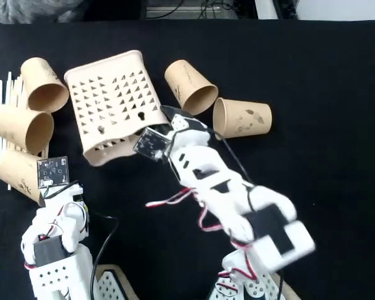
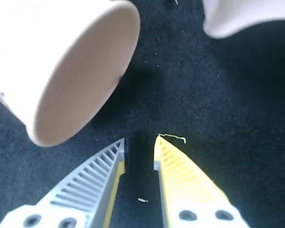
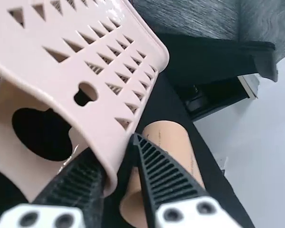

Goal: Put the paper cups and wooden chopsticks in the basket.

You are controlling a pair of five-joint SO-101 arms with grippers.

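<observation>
The basket [image 1: 112, 94] sits left of centre on the black surface [image 1: 325, 75] and seems tipped, a perforated wall facing up. All five cups lie on their sides outside it: three cups [image 1: 22, 128] to its left and two [image 1: 242, 117] to its right. The chopsticks [image 1: 9, 87] lie left of the basket too, partly under the cups there. Nothing appears to be in the basket yet.

The right gripper [image 3: 116, 147] is at the basket's near right corner, its jaws closed on the rim with one inside and one outside. The left gripper [image 2: 140, 142] is near the basket's left side, just short of the nearest cup [image 2: 71, 71]. Its jaws are slightly apart and hold nothing.

A grip on a thin rim at one corner looks weak. If the basket is lifted or turned it could twist, slip out, or swing into the two cups on its right and send them rolling. On the left, the gap between the jaws is far narrower than the cup's mouth. Going in like this would likely shove the cup away instead of catching its wall. The chopsticks are thin, flat and pinned by cups, so they may scatter when those cups move.

The high view gives the whole layout and the chopsticks. The right wrist view adds the rim wedged between the jaws and a cup close behind the outer one. The left wrist view adds the bare gap at the tips and the cup's open mouth turned towards them.
</observation>
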